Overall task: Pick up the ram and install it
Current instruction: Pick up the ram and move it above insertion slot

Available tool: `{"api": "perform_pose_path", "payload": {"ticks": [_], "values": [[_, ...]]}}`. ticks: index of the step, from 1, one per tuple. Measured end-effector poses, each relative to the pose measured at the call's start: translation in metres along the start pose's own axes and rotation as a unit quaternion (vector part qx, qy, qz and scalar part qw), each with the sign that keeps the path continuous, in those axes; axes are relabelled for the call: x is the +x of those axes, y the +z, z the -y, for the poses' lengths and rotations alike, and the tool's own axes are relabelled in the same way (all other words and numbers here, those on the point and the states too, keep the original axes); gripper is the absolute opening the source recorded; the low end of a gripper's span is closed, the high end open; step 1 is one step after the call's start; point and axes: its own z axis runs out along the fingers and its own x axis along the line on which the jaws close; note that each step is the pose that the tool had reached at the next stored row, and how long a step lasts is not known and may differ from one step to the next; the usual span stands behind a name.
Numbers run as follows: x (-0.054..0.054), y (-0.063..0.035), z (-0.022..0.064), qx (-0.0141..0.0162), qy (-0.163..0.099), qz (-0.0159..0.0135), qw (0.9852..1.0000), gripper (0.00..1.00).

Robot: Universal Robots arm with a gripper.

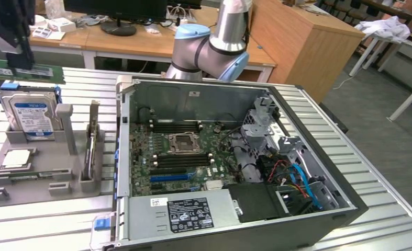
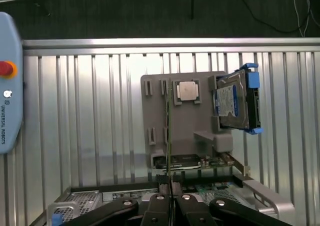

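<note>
The ram point(image 1: 42, 73) is a long green stick held level high above the table at the exterior view's far left. My gripper point(image 1: 21, 64), a dark block, is shut on its upper edge. In the wrist view the ram point(image 2: 170, 131) shows edge-on as a thin line running out from my gripper point(image 2: 170, 187), whose fingers point(image 2: 161, 193) press on it from both sides. It hangs over the grey holder point(image 2: 155, 111), apart from it. The open computer case point(image 1: 345, 204) with its green motherboard point(image 1: 223, 157) and dark memory slots point(image 1: 178, 126) lies to the exterior view's right.
The grey holder point(image 1: 42, 183) carries a blue-labelled hard drive point(image 1: 32, 112), a square chip point(image 1: 17, 158) and a thin board on edge point(image 1: 91, 149). A pendant point(image 2: 7, 111) lies on the ribbed metal table point(image 1: 45, 225). The arm's elbow point(image 1: 209, 49) stands behind the case.
</note>
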Motion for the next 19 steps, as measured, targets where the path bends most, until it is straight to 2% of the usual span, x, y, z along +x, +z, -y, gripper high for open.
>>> {"api": "perform_pose_path", "payload": {"ticks": [3, 11, 19], "values": [[0.0, -0.0003, 0.0069, -0.0026, 0.0, -0.0002, 1.0, 0.12], [-0.001, -0.001, 0.0263, -0.0035, 0.0, -0.0002, 1.0, 0.12], [-0.003, -0.002, 0.0528, -0.004, 0.0, -0.0002, 1.0, 0.12]]}}
